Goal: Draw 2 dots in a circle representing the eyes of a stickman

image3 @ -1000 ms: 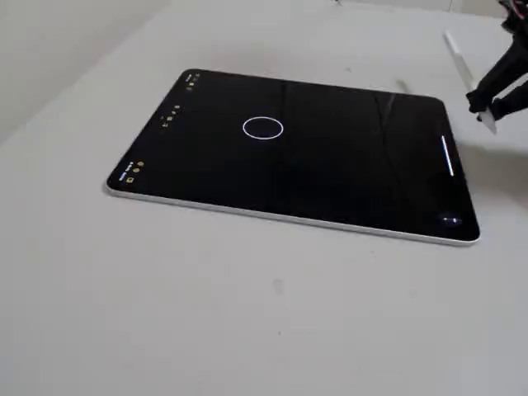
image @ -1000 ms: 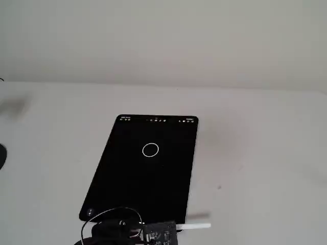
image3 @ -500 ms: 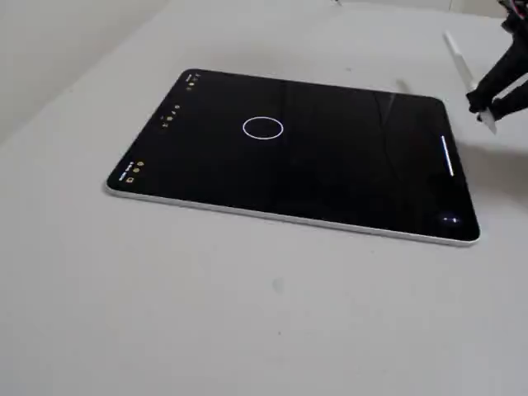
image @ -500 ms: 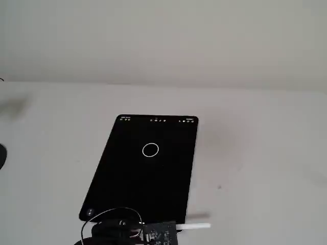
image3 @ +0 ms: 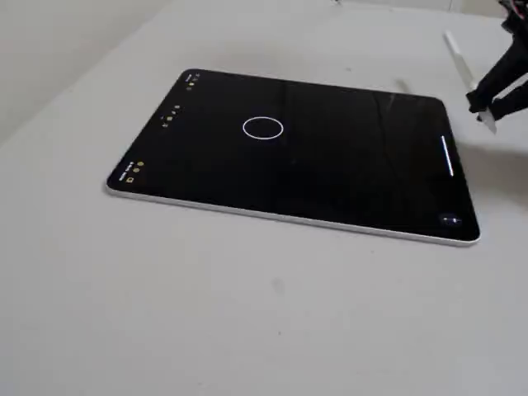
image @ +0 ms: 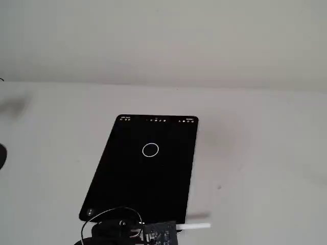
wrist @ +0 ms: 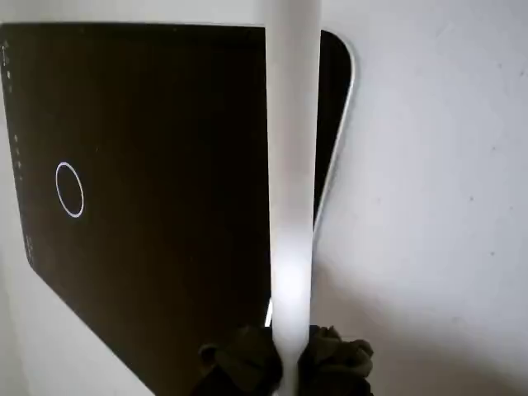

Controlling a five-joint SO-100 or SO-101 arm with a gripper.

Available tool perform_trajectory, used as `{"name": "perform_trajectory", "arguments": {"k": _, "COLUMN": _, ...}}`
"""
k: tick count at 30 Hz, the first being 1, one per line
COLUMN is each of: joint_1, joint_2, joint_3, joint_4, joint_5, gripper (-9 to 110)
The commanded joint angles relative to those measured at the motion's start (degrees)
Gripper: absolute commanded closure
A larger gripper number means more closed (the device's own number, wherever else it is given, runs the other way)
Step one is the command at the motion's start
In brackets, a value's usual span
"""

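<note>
A black tablet [image: 138, 189] lies flat on the pale table, also seen in the wrist view as tablet [wrist: 165, 124] and in another fixed view as tablet [image3: 330, 173]. On its screen is the thin white circle [image: 150, 149], circle [wrist: 69, 190], circle [image3: 263, 127]. Its inside is plain black; no dots show. My gripper [wrist: 289, 363] is shut on a white stylus [wrist: 290, 165]. The gripper [image3: 488, 103] and stylus [image3: 464, 70] hang off the tablet's short edge, well away from the circle. Gripper [image: 158, 232] sits at the bottom edge of a fixed view.
Small white icons [image: 158, 120] run along the tablet's far short edge. A black cable [image: 110, 214] loops over the tablet's near corner by the arm. A dark object [image: 2, 155] pokes in at the left edge. A plain wall rises behind the table.
</note>
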Motion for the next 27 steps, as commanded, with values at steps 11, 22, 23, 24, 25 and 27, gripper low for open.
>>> {"name": "perform_trajectory", "arguments": {"k": 11, "joint_1": 0.7, "joint_2": 0.53, "joint_3": -0.09, "joint_4": -0.26, "joint_5": 0.09, "gripper": 101}}
{"name": "perform_trajectory", "arguments": {"k": 22, "joint_1": -3.69, "joint_2": 0.62, "joint_3": 6.5, "joint_4": -26.81, "joint_5": -23.38, "gripper": 101}}
{"name": "perform_trajectory", "arguments": {"k": 23, "joint_1": -4.75, "joint_2": 0.35, "joint_3": 6.68, "joint_4": -29.36, "joint_5": -23.38, "gripper": 101}}
{"name": "perform_trajectory", "arguments": {"k": 24, "joint_1": -6.42, "joint_2": -1.67, "joint_3": 6.68, "joint_4": -33.4, "joint_5": -23.64, "gripper": 101}}
{"name": "perform_trajectory", "arguments": {"k": 25, "joint_1": -8.53, "joint_2": -6.15, "joint_3": 6.68, "joint_4": -38.76, "joint_5": -25.05, "gripper": 101}}
{"name": "perform_trajectory", "arguments": {"k": 27, "joint_1": -11.25, "joint_2": -22.06, "joint_3": 6.68, "joint_4": -55.81, "joint_5": -27.42, "gripper": 101}}
